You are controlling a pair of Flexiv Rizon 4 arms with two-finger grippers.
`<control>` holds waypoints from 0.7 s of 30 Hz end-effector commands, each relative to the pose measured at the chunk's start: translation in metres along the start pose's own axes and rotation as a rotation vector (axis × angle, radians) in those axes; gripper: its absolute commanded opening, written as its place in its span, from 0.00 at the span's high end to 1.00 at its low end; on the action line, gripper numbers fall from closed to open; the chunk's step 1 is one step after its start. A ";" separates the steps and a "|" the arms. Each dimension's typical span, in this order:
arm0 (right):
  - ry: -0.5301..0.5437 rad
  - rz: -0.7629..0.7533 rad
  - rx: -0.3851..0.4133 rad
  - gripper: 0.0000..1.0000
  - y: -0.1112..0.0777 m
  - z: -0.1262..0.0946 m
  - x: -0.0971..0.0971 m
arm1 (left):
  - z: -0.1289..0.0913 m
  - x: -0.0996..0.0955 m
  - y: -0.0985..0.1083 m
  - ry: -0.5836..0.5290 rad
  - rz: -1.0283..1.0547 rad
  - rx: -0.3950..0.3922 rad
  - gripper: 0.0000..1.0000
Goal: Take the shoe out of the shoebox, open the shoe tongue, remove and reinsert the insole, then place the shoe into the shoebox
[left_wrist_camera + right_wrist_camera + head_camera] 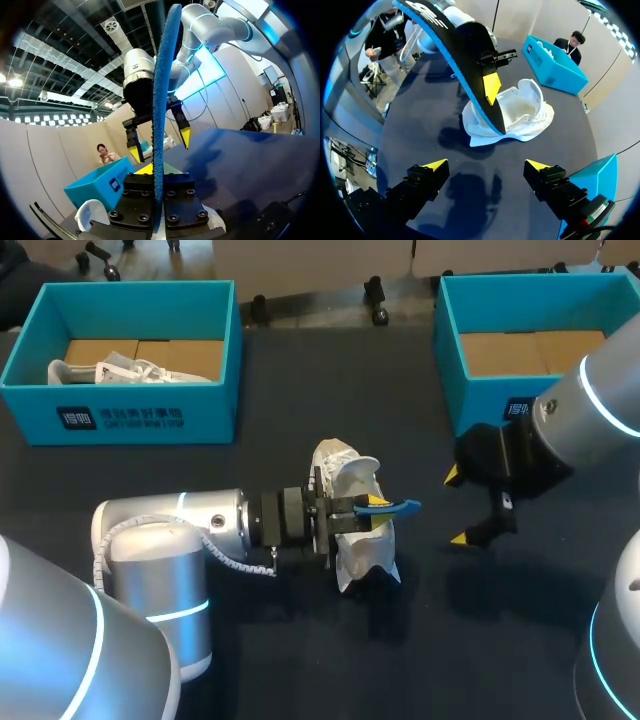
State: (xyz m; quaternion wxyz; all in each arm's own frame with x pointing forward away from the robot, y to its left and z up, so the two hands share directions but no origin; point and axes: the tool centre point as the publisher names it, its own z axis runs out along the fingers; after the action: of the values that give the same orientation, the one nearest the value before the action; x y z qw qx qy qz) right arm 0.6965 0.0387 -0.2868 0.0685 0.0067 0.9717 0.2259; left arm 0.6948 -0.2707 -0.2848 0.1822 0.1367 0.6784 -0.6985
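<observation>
nearest, at the near left corner of the table [300,660], my left arm [170,530] reaches level toward the middle. the left end effector [352,508] is clamped on a blue insole [388,506], one finger on each face. in the left wrist view the insole [160,115] stands on edge between the fingers and runs well ahead of them.

just under and around that grip, at the middle of the table, lies the white shoe [355,540], out of any box. the right wrist view shows the shoe [525,112] with its opening spread wide. the dark top face of the insole [455,45] slants across the shoe's near side. whether its lower end touches the shoe i cannot tell.

beside the shoe, toward the right edge, the right end effector [457,507] hangs with its fingers wide apart, holding nothing. its yellow tips face the insole, apart from it.

farther back, the left shoebox [125,418] sits at the far left corner with a second shoe [110,370] inside. the right shoebox [480,390] sits at the far right corner, partly behind my right arm [590,410].
</observation>
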 end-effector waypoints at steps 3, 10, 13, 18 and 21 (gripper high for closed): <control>-0.004 0.000 0.001 0.00 0.000 0.000 0.002 | 0.002 0.002 0.005 0.001 -0.002 -0.015 1.00; -0.004 0.000 0.001 0.00 0.000 0.000 0.002 | 0.002 0.001 0.005 -0.001 0.000 -0.020 1.00; -0.004 0.000 0.001 0.00 0.000 0.000 0.002 | 0.000 0.001 0.002 -0.001 -0.003 -0.014 1.00; -0.004 0.000 0.001 0.00 0.000 0.000 0.002 | -0.001 0.000 -0.002 -0.003 -0.013 -0.006 1.00; -0.004 0.000 0.001 0.00 0.000 0.000 0.002 | -0.003 -0.001 -0.007 -0.002 -0.020 -0.002 1.00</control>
State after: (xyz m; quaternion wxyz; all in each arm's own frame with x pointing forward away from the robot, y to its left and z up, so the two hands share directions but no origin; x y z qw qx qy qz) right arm 0.6965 0.0386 -0.2867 0.0685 0.0067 0.9717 0.2258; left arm 0.6949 -0.2712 -0.2828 0.1774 0.1285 0.6790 -0.7007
